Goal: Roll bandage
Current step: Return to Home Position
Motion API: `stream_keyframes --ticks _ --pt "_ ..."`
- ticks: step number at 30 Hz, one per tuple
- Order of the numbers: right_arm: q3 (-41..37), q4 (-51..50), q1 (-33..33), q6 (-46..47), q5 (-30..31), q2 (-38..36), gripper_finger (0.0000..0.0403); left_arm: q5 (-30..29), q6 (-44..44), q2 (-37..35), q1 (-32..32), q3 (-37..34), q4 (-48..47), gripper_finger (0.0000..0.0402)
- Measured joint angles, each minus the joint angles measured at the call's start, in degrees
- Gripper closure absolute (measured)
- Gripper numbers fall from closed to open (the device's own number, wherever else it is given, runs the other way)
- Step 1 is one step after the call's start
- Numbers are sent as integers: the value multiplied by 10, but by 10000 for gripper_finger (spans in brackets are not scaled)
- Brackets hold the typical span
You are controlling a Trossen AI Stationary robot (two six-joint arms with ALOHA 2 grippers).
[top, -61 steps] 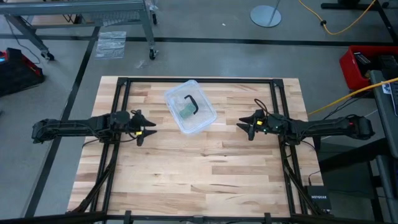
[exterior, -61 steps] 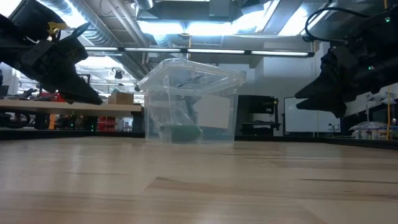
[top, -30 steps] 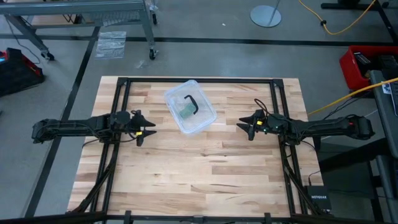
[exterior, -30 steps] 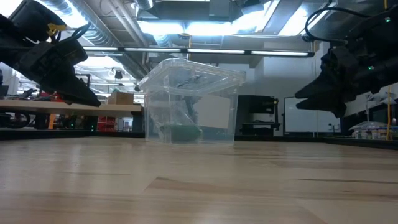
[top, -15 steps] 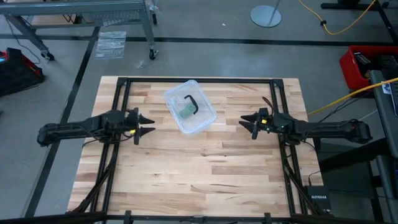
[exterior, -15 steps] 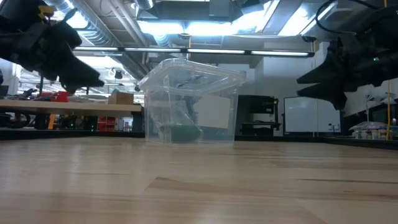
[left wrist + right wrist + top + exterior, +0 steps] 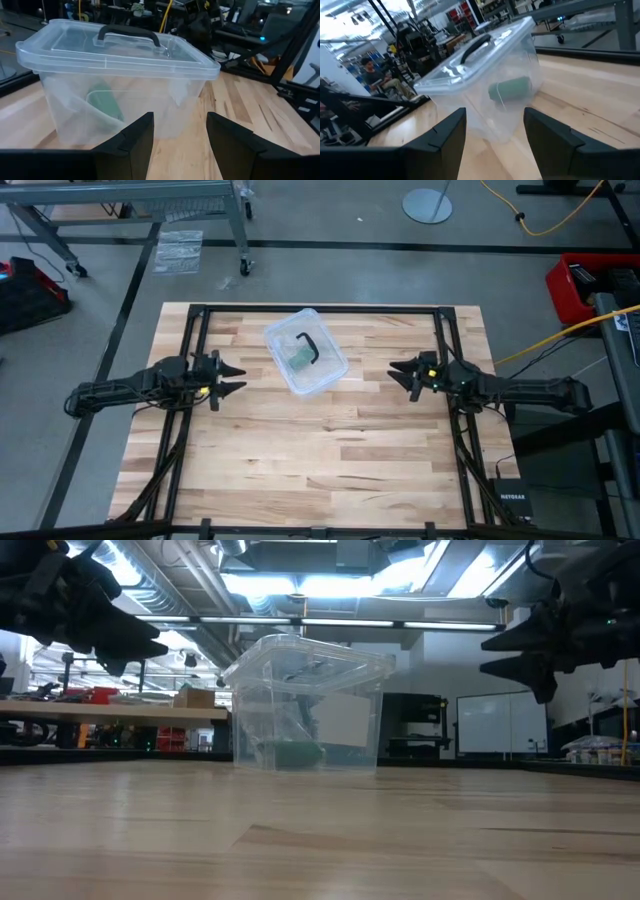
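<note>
1. Green cloth shows most plainly in the right wrist view. The rolled bandage is a stubby matte cylinder lying on its side inside the clear plastic box with the black handle, close to one wall. From straight above it is only a small green patch under the lid, beside the handle.
2. The low view shows the box standing flat on the pale wooden table with its lid on and the green at the bottom. A crinkled clear film seems to lie around the roll, though through the walls I cannot be sure.
3. The left gripper hangs above the table's left side, pointed at the box and well apart from it. Its jaws are partly open and hold nothing.
4. The right gripper mirrors it on the right side, jaws likewise parted and empty, clear of the box.
5. The box sits toward the far middle of the table, between the two grippers. Bare wood runs broad from there to the near edge.
</note>
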Motion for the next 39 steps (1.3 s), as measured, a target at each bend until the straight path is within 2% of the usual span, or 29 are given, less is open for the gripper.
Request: stream_keyframes --ticks 13,18,22,39 --pt "0 -62 0 0 0 -118 201 -1 0 0 0 -1 3 226" --pt "0 -83 0 0 0 -172 200 0 0 0 0 -19 66 226" --pt "0 -82 1 0 0 -172 200 -1 0 0 0 -45 140 226" --pt "-1 -99 0 0 0 -172 200 -1 0 0 0 -45 139 226"
